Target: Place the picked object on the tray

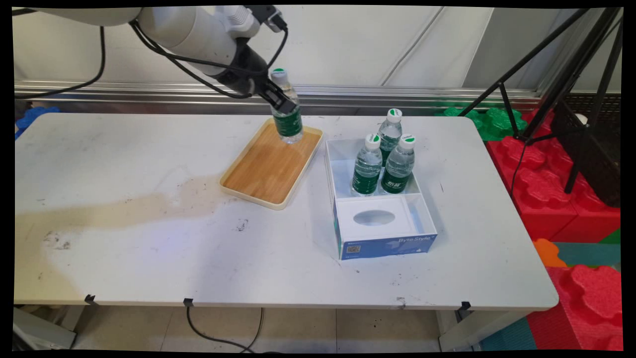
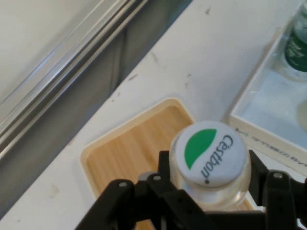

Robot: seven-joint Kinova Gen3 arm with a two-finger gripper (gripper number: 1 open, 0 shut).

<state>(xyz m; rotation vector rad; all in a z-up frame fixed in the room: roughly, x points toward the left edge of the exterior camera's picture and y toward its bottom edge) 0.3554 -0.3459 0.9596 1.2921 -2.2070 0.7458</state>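
My gripper (image 1: 279,101) is shut on a clear water bottle (image 1: 287,112) with a green label and a white and green cap. The bottle hangs tilted at the far end of a wooden tray (image 1: 263,174), its base some way above the tray floor. In the hand view the bottle's cap (image 2: 211,154) reads Cestbon and sits between the black fingers (image 2: 165,179), with the tray (image 2: 129,148) below it.
A white open box (image 1: 343,164) stands right of the tray with three more bottles (image 1: 368,165) upright in its far compartment. A white insert with an oval hole (image 1: 373,218) fills the near compartment. Tripod legs (image 1: 546,79) and red foam blocks (image 1: 551,189) stand beyond the table's right end.
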